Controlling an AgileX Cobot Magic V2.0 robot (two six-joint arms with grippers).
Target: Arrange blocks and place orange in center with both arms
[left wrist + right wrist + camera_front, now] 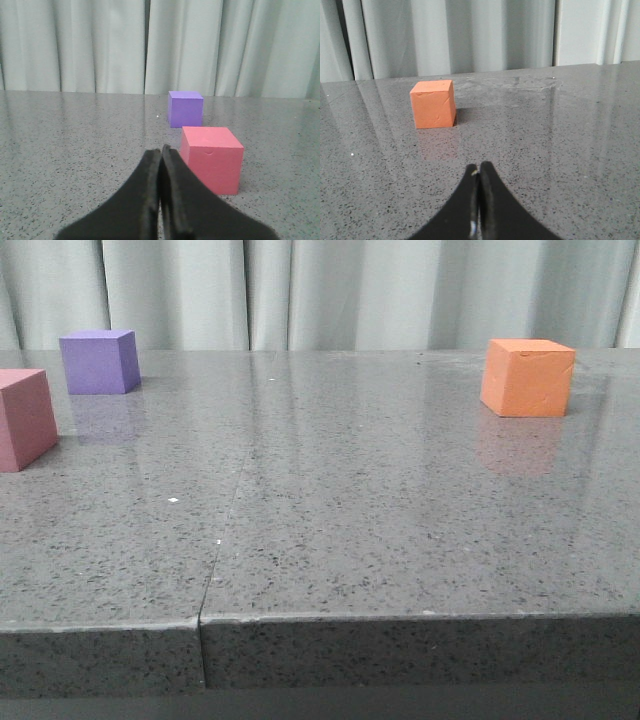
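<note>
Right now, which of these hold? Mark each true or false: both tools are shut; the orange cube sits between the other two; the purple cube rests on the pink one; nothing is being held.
1. Both tools are shut. True: left tool and right tool show fingers pressed together.
2. The orange cube sits between the others. False: it stands alone on the right.
3. The purple cube rests on the pink cube. False: both stand on the table, apart.
4. Nothing is held. True.

Left gripper and right gripper both have jaws pressed together, holding nothing.
</note>
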